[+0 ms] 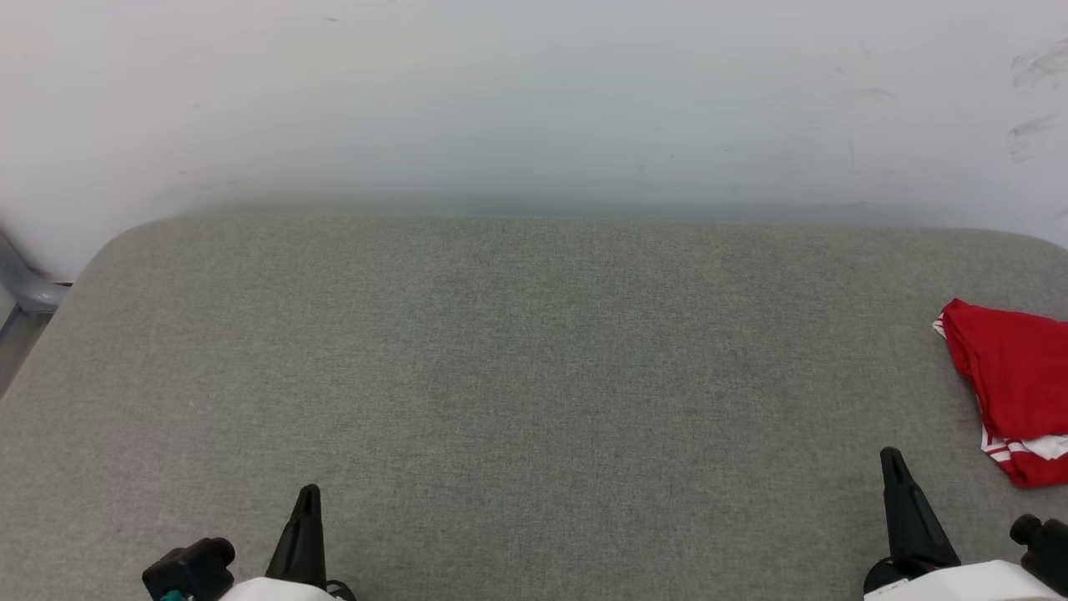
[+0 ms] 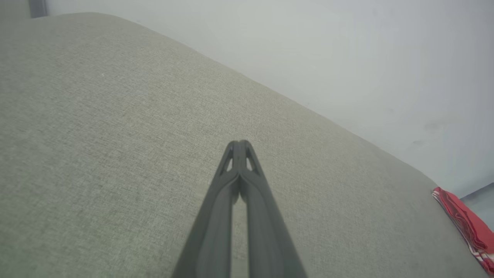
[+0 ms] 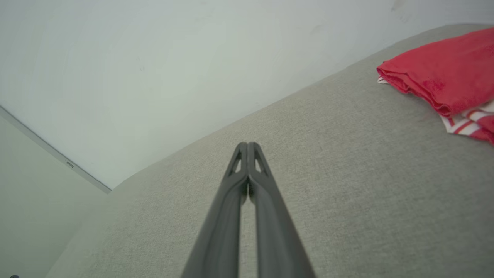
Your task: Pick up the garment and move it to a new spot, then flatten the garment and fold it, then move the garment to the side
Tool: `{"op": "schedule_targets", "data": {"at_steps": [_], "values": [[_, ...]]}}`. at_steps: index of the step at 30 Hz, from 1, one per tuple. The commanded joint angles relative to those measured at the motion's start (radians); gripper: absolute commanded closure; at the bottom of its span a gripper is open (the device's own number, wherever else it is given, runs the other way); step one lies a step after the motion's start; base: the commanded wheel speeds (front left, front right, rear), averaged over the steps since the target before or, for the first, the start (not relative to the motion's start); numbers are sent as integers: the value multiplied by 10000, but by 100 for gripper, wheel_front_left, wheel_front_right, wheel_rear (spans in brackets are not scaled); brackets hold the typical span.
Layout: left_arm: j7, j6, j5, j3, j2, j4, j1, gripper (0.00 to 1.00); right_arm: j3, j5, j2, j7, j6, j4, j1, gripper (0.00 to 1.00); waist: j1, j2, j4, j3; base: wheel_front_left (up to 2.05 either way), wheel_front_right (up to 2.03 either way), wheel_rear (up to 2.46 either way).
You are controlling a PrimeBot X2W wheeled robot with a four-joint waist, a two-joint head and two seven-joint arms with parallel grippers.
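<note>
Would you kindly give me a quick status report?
Left tool shut, empty. Right tool shut, empty. Garment folded, right edge of grey surface. Nothing in the way.

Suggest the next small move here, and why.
Probably open the right tool and ease it toward the red jersey shirt with white striped trim: it and the left tool are shut, empty, and the shirt lies at the right edge of the grey fabric table, nearest it.

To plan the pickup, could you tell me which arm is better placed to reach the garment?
Probably right: the garment lies near the right gripper, far from the left gripper; both shut.
</note>
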Motion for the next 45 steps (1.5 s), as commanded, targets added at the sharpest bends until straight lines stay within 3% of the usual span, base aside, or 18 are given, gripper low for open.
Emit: {"op": "schedule_targets", "data": {"at_steps": [1, 45], "values": [[66, -86, -421, 78, 71, -66, -314, 100, -11, 427, -97, 84, -2, -59, -307, 100, 0, 0, -3, 4, 0, 0, 0], [1483, -923, -6655, 812, -52, 647, -1460, 100, -211, 6311, -108, 1491, -4, 730, -1384, 100, 0, 0, -126, 132, 0, 0, 0]]}}
